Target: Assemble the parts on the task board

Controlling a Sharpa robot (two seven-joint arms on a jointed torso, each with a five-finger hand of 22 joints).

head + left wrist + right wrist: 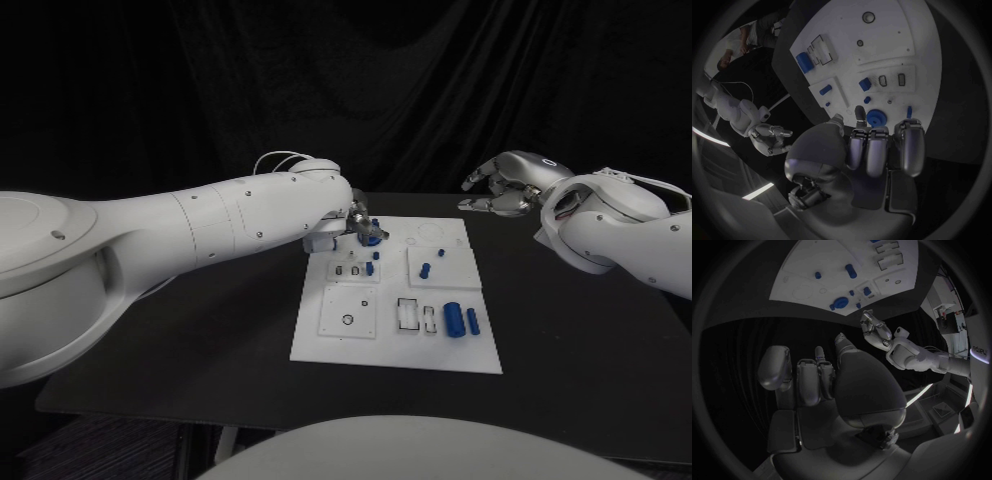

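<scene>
The task board (pixel 401 330) lies in the middle of the black counter (pixel 202 350), and the work looks only partly done. Some blue parts seem to sit already in their places: a small blue piece (pixel 431 269) on the square plate near the right edge of the board, and a few small ones near the far left part. Two long blue cylinders (pixel 454 319) lie side by side at the right edge of the board, toward the near side, and I judge that they wait for their turn. The white frames beside them and the ring hole in the near left plate look unfilled.

The left robot hand (pixel 351 228) is over the far left corner of the board, at a round blue part (pixel 372 238). The head view does not let me say if it holds this part. The left wrist view is more helpful: there the round blue part (pixel 876 118) is just past the fingertips (pixel 859 114), touching or almost touching one of them. Whether it is grasped I cannot tell.

The right robot hand (pixel 500 186) hangs above the far right corner of the counter, apart from the board. In the right wrist view its fingers (pixel 811 377) are curled in loosely and carry nothing
</scene>
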